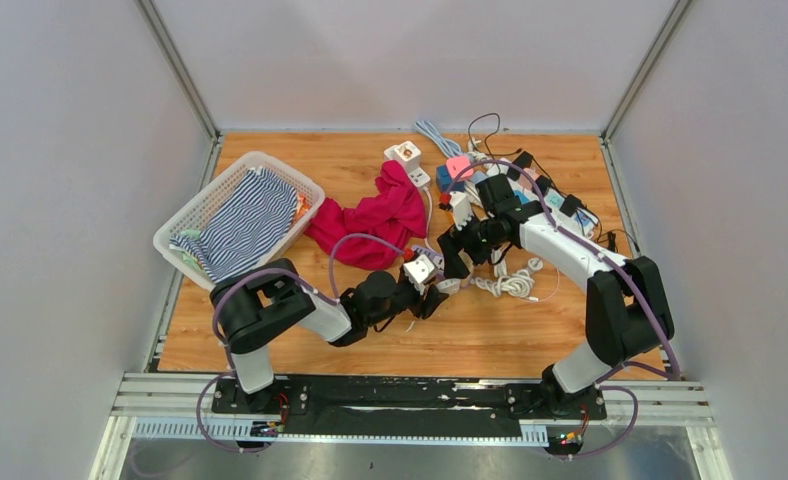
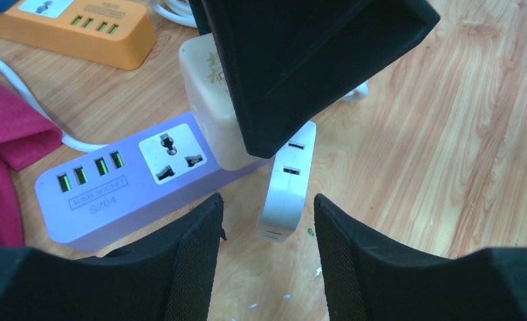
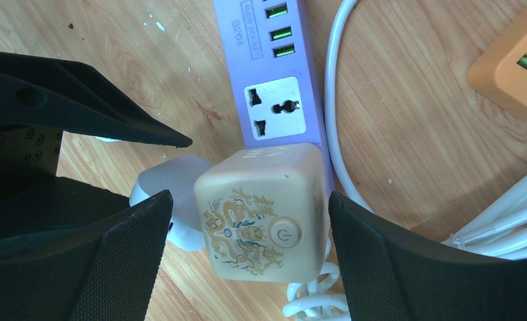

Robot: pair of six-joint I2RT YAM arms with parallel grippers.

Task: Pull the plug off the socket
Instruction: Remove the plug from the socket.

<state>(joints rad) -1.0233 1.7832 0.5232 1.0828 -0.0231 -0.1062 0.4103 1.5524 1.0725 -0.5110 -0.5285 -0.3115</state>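
The plug is a small white charger in the side of a beige cube socket with a gold dragon print and a power button. The cube sits on the end of a purple power strip, next to that strip's free universal socket. My right gripper is open, one finger on each side of the cube with a small gap each side. My left gripper is open and empty, low over the wood at the strip's end, straddling the small white charger. In the top view both grippers meet at mid-table.
An orange power strip lies beyond the purple one. A white cable coil lies right of the grippers. A red cloth, a white basket with striped cloth, and a heap of power strips lie farther back.
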